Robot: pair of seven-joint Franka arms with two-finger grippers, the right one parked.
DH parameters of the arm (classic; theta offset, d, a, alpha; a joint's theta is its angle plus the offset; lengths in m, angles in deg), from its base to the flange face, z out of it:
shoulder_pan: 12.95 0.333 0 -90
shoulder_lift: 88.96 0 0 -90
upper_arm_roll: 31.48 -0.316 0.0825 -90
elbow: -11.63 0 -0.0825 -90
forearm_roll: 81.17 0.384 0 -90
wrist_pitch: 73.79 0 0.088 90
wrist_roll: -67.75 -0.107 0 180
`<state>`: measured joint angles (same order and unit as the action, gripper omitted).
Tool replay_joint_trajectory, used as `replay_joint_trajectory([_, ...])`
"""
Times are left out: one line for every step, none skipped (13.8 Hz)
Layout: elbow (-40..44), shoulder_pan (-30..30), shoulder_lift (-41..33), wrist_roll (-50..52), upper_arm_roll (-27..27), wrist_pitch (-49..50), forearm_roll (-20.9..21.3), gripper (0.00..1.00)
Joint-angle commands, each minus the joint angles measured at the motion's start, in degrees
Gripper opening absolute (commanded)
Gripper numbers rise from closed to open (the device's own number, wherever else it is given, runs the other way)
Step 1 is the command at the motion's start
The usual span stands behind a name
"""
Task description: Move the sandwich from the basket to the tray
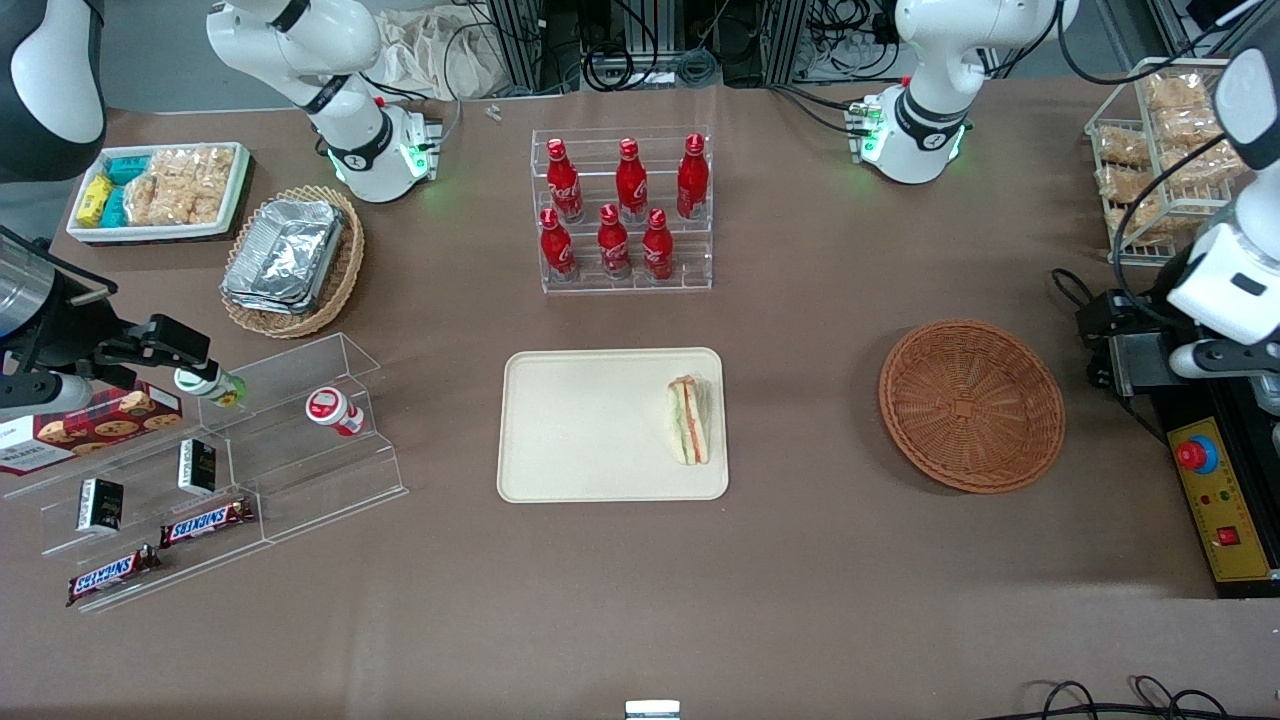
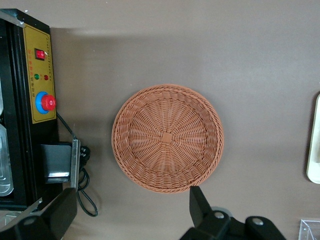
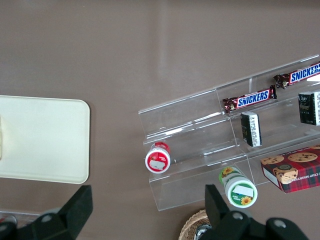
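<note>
The sandwich (image 1: 688, 419) lies on the cream tray (image 1: 590, 425), at the edge nearest the empty wicker basket (image 1: 971, 404). The end effector (image 2: 132, 210) hangs high above that basket, fingers spread wide and holding nothing (delivery apparently done).

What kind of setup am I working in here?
Probably a robotics lab staged as a snack shop: bottle rack, Snickers shelves, cable-strewn frames. Sandwich on tray; gripper open above empty basket.
</note>
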<state>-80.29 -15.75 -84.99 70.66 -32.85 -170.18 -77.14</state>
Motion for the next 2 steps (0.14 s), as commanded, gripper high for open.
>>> replay_joint_trajectory([3.77,-0.89,2.18,-0.28,-1.0,2.17,-1.74,1.0])
replay_joint_trajectory([3.68,-0.8,2.01,-0.37,-1.0,2.34,-1.74,1.0])
